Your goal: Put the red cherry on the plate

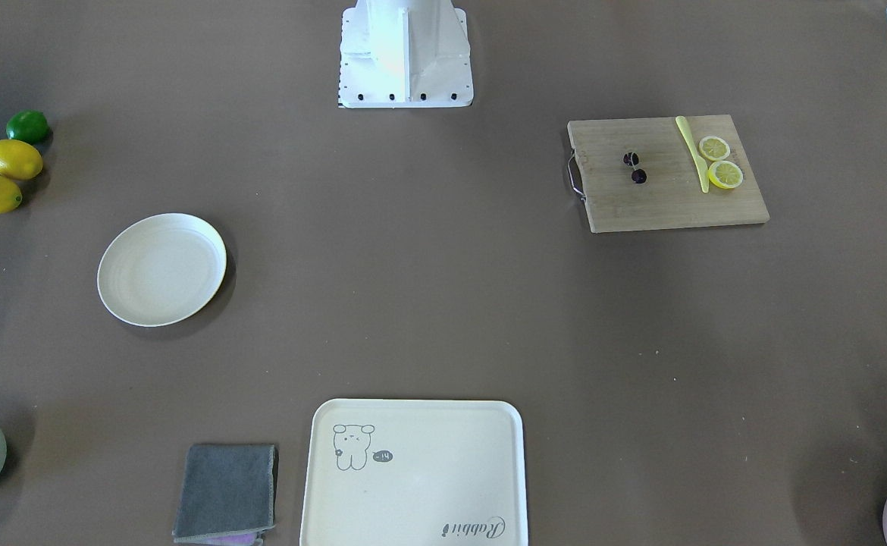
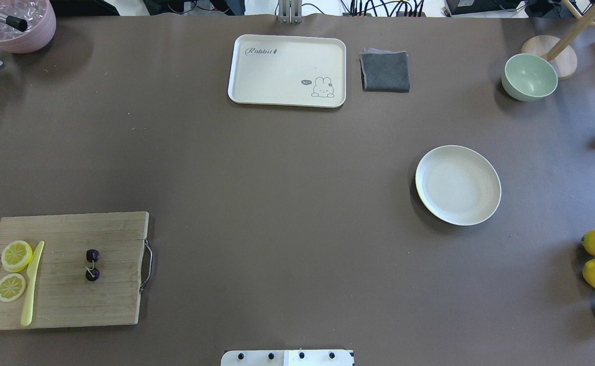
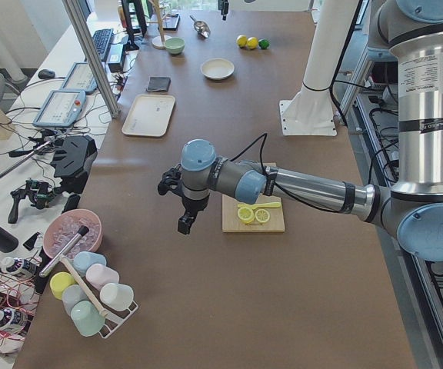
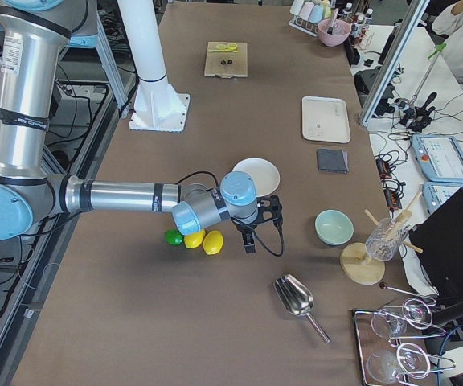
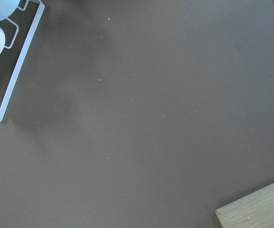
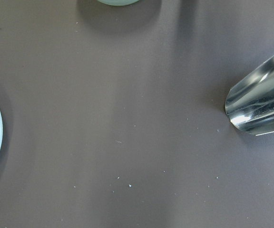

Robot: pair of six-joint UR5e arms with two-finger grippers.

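Overhead exterior shows us a brown tabletop (image 2: 277,203): the red cherry (image 2: 92,265) lies on a wooden cutting board (image 2: 114,290) at the robot's left, well apart from the plate (image 2: 457,185). The left end effector (image 3: 184,225) and right end effector (image 4: 247,244) hover, far apart. Control screens (image 3: 56,108) line the room beside it

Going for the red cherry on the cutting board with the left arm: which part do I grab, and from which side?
Probably one berry of the red cherry, from straight above: the pair lies flat on the cutting board, and its stem looks too thin to pinch. The berries line up toward and away from the robot, so close the jaws crosswise, over bare board.
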